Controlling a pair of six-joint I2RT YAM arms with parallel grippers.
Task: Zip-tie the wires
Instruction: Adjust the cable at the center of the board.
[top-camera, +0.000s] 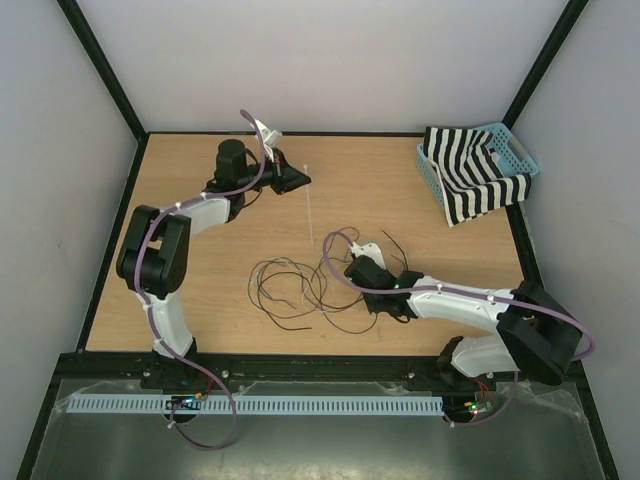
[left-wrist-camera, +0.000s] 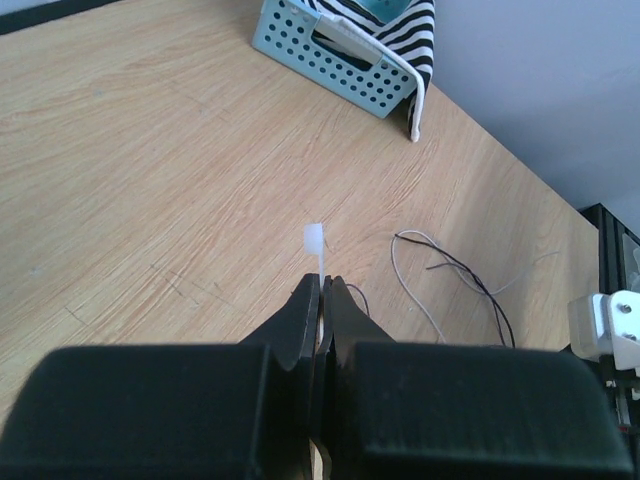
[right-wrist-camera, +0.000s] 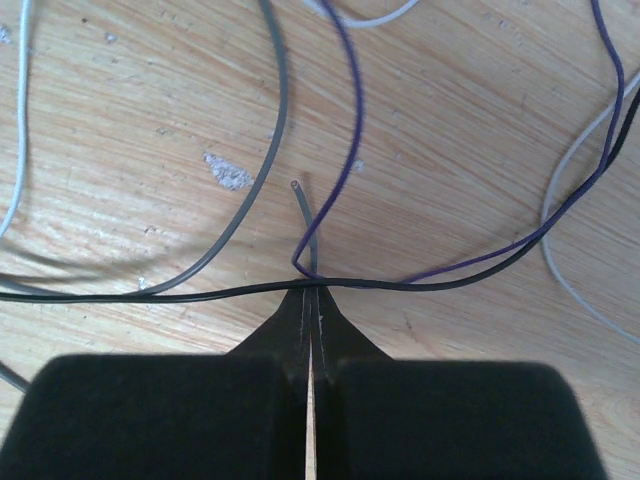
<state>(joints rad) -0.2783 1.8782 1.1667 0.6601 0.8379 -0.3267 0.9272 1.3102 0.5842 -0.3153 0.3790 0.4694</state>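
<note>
Looking at the two wrist views, you are in the gathering step: both things are taken up, but nothing is bound yet. Your left pincer (left-wrist-camera: 322, 285) is fully closed on the thin whitish translucent plastic zip tie (left-wrist-camera: 314, 240), and the small square head stands out just past the fingertips. In the top view the strip runs from that pincer over the far part of the light wooden bench (top-camera: 420, 220), its tail end almost at the strands.

Your right pincer (right-wrist-camera: 311, 288) is closed too, low over the bench, and it pinches the thin dark flexible wires (right-wrist-camera: 200, 293) at its very tips. A grey strand and a purple one run in between the tips, and a black one crosses just in front (whether the black one is really clamped, I cannot tell). The rest of the wires lies in loose loops on the bench, to the left of that pincer, not bundled.

The next move, as I judge it, calls for drawing the strands into one bunch and raising it a little, so the tie can pass under. Then you must carry the tie across and thread its tail through the head; a grip so near the head may be in the way.
</note>
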